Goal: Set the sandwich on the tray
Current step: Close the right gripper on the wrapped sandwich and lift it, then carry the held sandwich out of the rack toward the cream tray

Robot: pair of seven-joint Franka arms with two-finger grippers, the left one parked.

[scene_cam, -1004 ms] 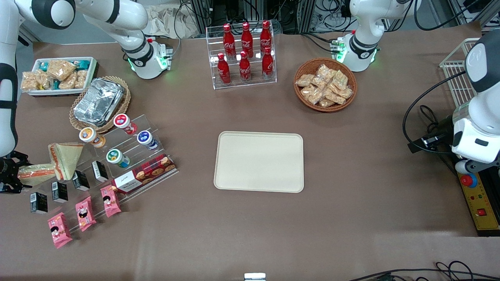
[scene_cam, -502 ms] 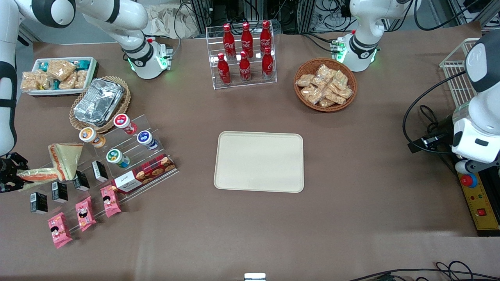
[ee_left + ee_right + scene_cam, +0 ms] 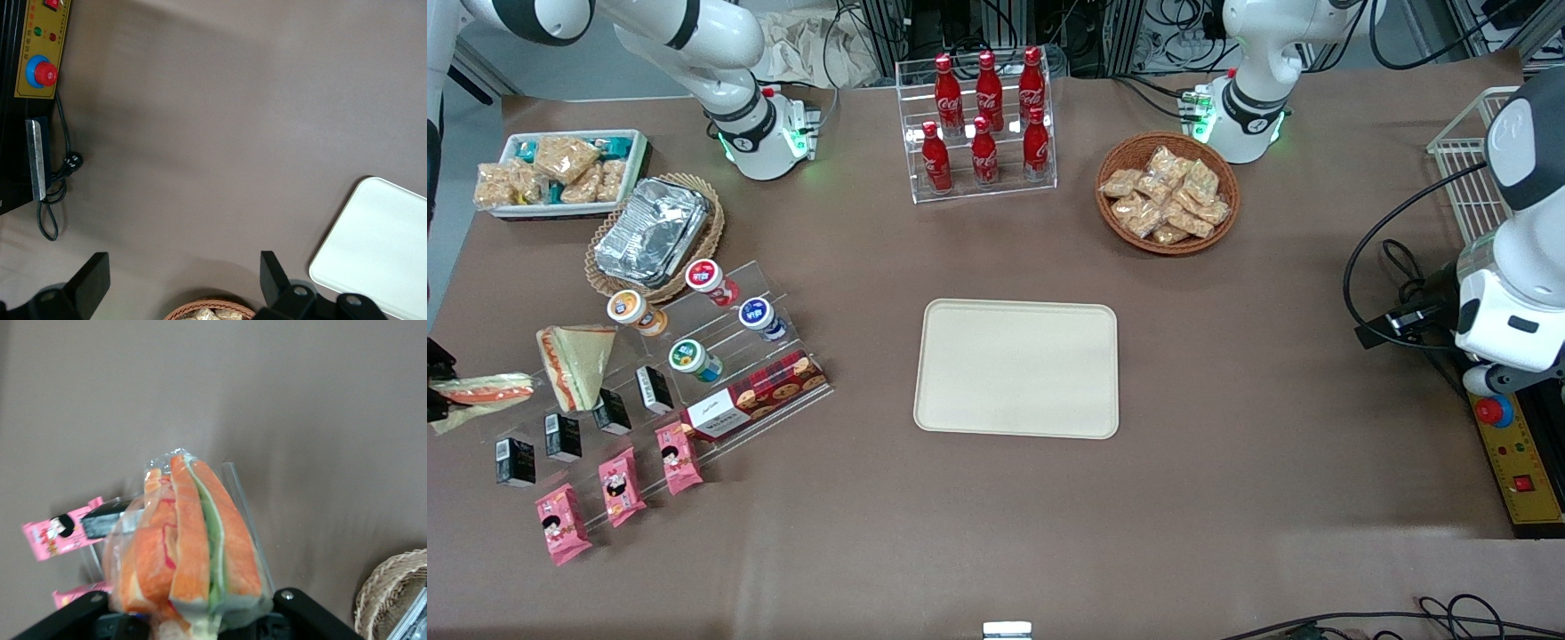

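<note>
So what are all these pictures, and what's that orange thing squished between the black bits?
Those are robot arms bolted to a brown table. One picture looks down on the table from the front; the other two come from little cameras on the arms' wrists. The black bits are the working arm's gripper, its two-finger hand. It is shut on the sandwich, a wrapped wedge with orange and green stripes. In the front view, the sandwich sits at the working arm's end of the table, above a clear snack rack. The robot should put it on the cream tray in the middle, which has nothing on it yet. Cola bottles and a snack basket stand farther from the front camera.
</note>
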